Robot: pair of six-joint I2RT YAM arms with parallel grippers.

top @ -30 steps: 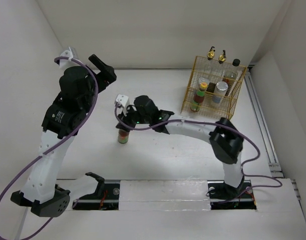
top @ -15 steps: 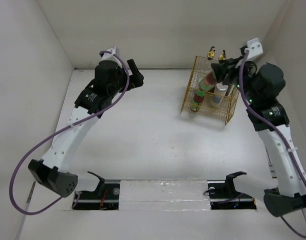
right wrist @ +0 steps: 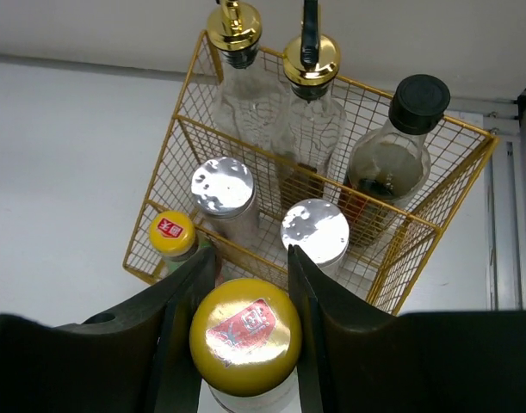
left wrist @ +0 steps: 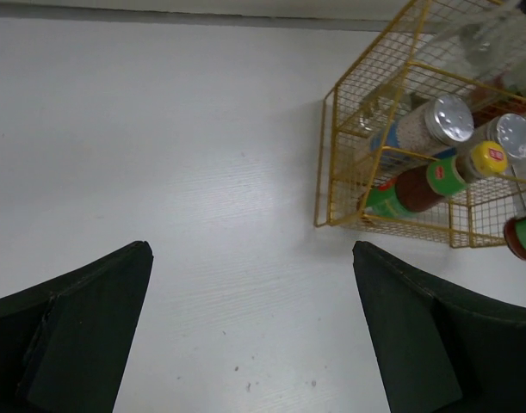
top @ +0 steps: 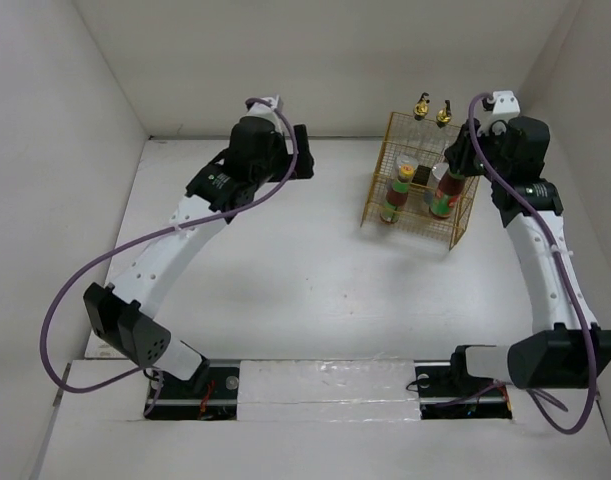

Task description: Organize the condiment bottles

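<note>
My right gripper (right wrist: 250,254) is shut on a yellow-capped sauce bottle (right wrist: 245,335), held upright at the front right of the gold wire basket (right wrist: 469,163). In the basket stand the other yellow-capped bottle (right wrist: 172,234), two silver-lidded shakers (right wrist: 221,185) (right wrist: 314,228), two gold-topped cruets (right wrist: 234,26) (right wrist: 311,60) and the dark black-capped bottle (right wrist: 417,103). From above, the held bottle (top: 442,200) is under my right gripper (top: 453,178). My left gripper (top: 301,166) is open and empty over the table, left of the basket (top: 375,205); its wrist view shows its fingers (left wrist: 90,310) wide apart.
The basket (left wrist: 327,155) stands at the back right near the rear and right walls. A rail (top: 520,230) runs along the table's right edge. White table (top: 285,260) lies between the arms.
My right arm carried the yellow-capped bottle from the table's left-centre to the basket and is lowering it at the front right. My left arm swung toward the back centre.
</note>
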